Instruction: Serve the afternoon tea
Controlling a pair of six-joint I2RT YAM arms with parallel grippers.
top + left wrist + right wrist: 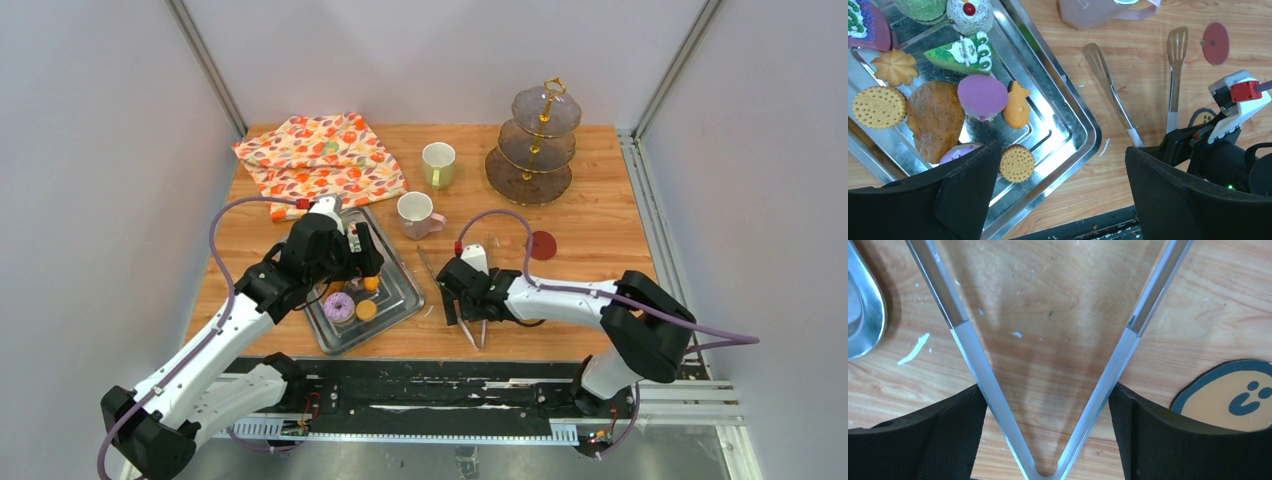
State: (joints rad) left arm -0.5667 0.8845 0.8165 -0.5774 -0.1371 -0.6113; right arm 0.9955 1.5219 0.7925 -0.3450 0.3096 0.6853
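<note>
- The step in hand looks like picking up the tongs (968, 347), the tool for lifting food, before any serving starts.
- The right claw (1047, 396) is low over the table (1058, 300) with its jaws spread wide. It straddles the tongs near their hinged end, one finger (923, 440) outside each arm.
- The tongs lie flat and sprung apart in a V. Their arms run right along the inner edges of the fingers, but nothing is squeezed, so I judge they are not yet gripped.
- The left claw (1063, 152) hangs above the metal tray (1073, 115). Its jaws are wide apart and hold nothing.
- The pastries (982, 96) are all on the tray: a purple cake, a green slice, round orange cookies and a pink donut (339, 307) among them.
- The pink mug (415, 212) stands just beyond the tray, and the green mug (438, 163) is a little further back.
- The tiered stand (535, 140) at the far right of the table is bare, so none of the tea looks served.
- The next move calls for the right claw to close on both arms and lift without the tongs slipping out.
- A grip this near the hinge gives little leverage for pinching the tips together; one further along the arms may work better.
- The left claw is close by, so the lift needs room to pass it.
</note>
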